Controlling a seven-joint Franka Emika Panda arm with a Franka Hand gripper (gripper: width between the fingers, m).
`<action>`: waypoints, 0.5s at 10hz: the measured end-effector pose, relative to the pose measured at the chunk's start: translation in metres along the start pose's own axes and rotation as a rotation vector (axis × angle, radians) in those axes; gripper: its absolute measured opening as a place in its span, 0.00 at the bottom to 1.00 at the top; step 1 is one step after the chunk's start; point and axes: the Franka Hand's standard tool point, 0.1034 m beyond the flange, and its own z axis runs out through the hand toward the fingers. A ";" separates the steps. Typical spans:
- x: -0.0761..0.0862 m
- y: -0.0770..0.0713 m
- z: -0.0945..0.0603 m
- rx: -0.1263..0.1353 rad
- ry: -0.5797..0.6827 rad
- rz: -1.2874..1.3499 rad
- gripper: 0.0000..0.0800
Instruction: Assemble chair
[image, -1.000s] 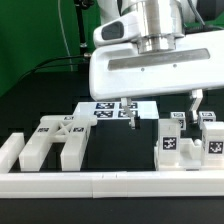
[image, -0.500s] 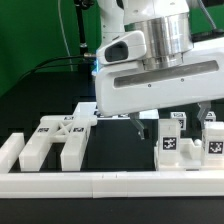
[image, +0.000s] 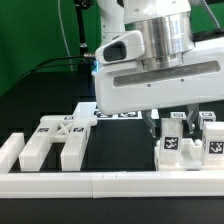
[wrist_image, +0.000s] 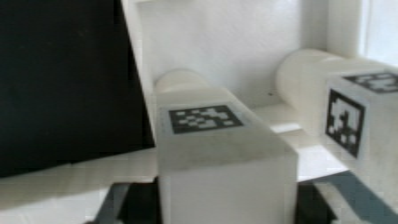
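The chair lies in separate white tagged parts. The X-braced panel (image: 58, 136) rests at the exterior view's left. Several square legs stand at the right. My gripper (image: 171, 122) has come down over one leg (image: 172, 128), with a finger on each side. In the wrist view that leg (wrist_image: 205, 120) fills the middle, its tag facing the camera. My gripper (wrist_image: 228, 200) has its dark fingers (wrist_image: 139, 196) closing on both sides of it. A second tagged leg (wrist_image: 347, 100) stands just beside it. The jaws are still closing around the leg.
A long white rail (image: 110, 185) runs along the front edge, with a shorter rail (image: 10, 150) at the left. The marker board (image: 112, 112) lies behind, partly hidden by the gripper body. Another tagged leg (image: 212, 142) stands close to the right finger.
The gripper has shifted toward the exterior view's right and dropped over the leg. Its fingers have closed in from wide open toward the leg's sides.
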 end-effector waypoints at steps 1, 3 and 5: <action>0.000 0.001 0.000 0.000 0.000 0.054 0.38; 0.002 0.004 0.001 0.007 0.007 0.259 0.38; 0.007 0.006 0.002 0.036 0.058 0.552 0.38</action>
